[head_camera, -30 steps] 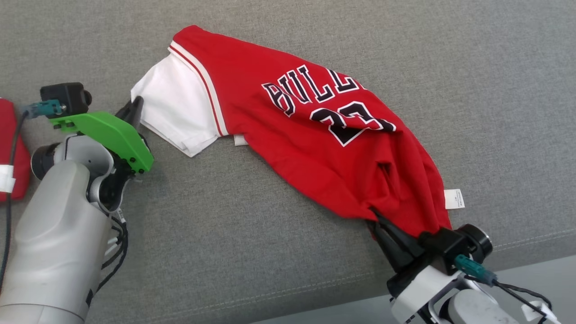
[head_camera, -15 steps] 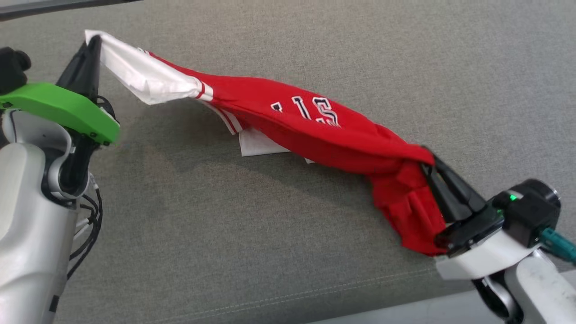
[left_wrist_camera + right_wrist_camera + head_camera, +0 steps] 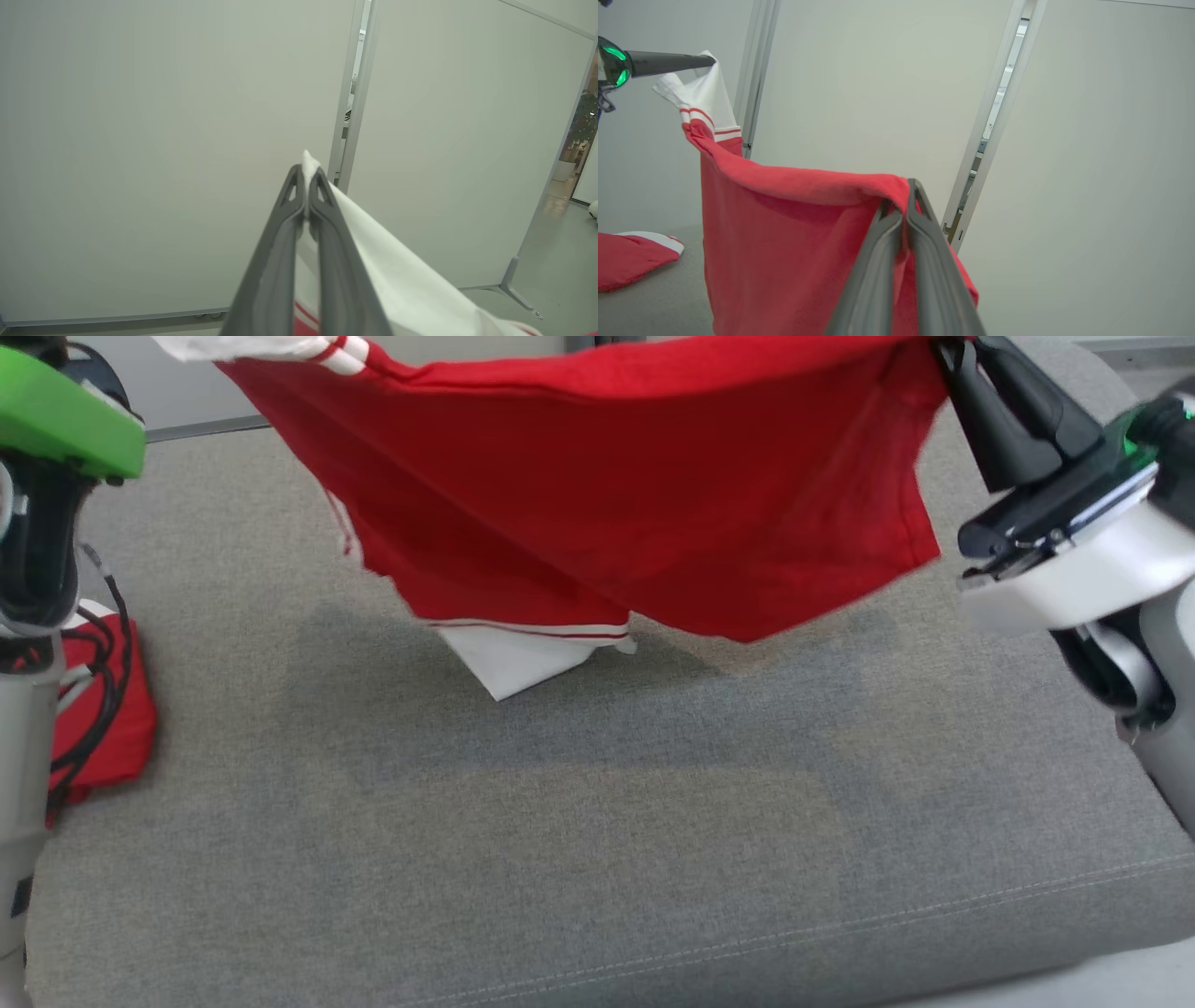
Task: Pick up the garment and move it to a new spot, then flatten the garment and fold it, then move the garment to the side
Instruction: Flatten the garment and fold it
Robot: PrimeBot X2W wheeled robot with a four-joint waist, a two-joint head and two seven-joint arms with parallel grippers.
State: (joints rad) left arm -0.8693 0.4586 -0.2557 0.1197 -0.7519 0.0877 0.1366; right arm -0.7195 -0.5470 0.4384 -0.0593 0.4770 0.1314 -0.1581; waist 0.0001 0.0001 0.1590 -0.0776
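Red and white, held aloft and spread wide above the grey cushion [image 3: 597,859]: the garment [image 3: 597,495]. Left fingers [image 3: 280,242] clenched on its white sleeve, right fingers [image 3: 878,252] clenched on its red edge.

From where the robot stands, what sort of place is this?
Probably a lab or office test bay, not a home: pale freestanding partition panels on metal feet wall it in, the work surface is a grey upholstered cushion, and a green potted plant stands on bare floor beyond.
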